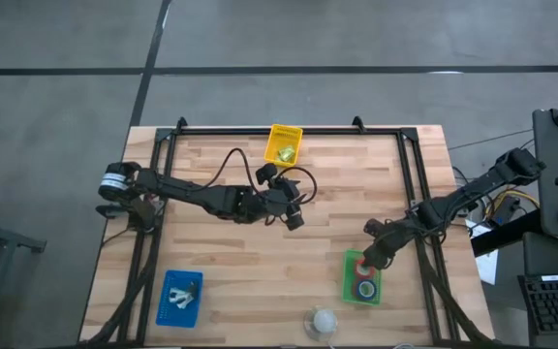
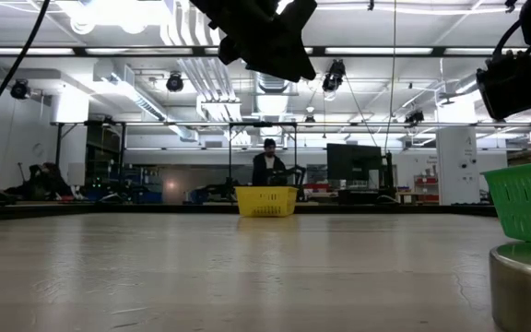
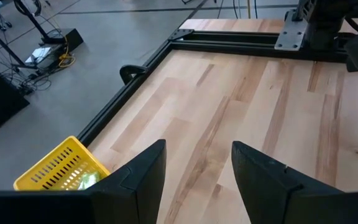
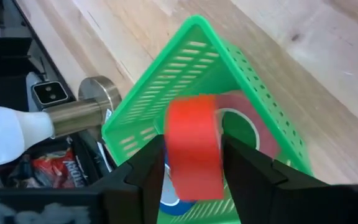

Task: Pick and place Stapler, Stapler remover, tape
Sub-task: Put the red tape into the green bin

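My right gripper (image 1: 373,254) (image 4: 193,144) hangs over the green tray (image 1: 349,283) (image 4: 166,81), pointing down, near the table's right near corner. A red tape roll (image 4: 194,149), smeared in the right wrist view, stands on edge between its fingers. A blue roll (image 4: 169,200) lies in the tray. My left gripper (image 1: 294,215) (image 3: 197,146) is open and empty above the table's middle. I cannot make out a stapler or a stapler remover. My right gripper has one finger on each flat face of the red tape roll (image 4: 194,149), coming from above. The roll sits clear above the green tray's floor. Whether the fingers (image 4: 247,163) touch it, I cannot tell.
A yellow tray (image 1: 284,143) (image 3: 61,167) (image 2: 265,200) with something greenish sits at the far edge. A blue tray (image 1: 179,296) holds pale items at the near left. A white ball-like object on a metal stem (image 1: 323,320) (image 4: 73,115) lies beside the green tray. A person (image 2: 267,161) stands beyond the table.
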Robot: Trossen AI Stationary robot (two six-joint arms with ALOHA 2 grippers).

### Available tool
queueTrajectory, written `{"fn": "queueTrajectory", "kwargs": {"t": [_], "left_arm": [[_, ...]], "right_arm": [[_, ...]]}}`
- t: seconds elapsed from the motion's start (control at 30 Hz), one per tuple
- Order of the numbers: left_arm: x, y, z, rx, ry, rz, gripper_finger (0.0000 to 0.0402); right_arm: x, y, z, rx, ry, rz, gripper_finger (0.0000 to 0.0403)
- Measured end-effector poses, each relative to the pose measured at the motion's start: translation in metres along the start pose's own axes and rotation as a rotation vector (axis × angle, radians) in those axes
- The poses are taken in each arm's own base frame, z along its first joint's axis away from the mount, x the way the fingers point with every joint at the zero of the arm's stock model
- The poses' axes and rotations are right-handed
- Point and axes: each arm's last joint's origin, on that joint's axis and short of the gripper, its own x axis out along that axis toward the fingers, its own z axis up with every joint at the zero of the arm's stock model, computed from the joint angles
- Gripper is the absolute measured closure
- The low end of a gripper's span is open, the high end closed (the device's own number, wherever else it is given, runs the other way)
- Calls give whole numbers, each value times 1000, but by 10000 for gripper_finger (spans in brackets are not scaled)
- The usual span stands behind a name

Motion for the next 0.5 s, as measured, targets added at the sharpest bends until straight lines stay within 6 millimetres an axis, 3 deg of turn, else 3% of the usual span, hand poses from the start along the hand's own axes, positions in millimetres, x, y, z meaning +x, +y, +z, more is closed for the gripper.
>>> {"fn": "queueTrajectory", "kwargs": {"t": [0.23, 0.5], "left_arm": [[0, 0, 0, -1, 0, 0, 216], [0, 0, 0, -8, 1, -1, 216]], "right_arm": [[0, 0, -1, -21, 17, 3, 219], [-7, -9, -3, -40, 33, -69, 216]]}}
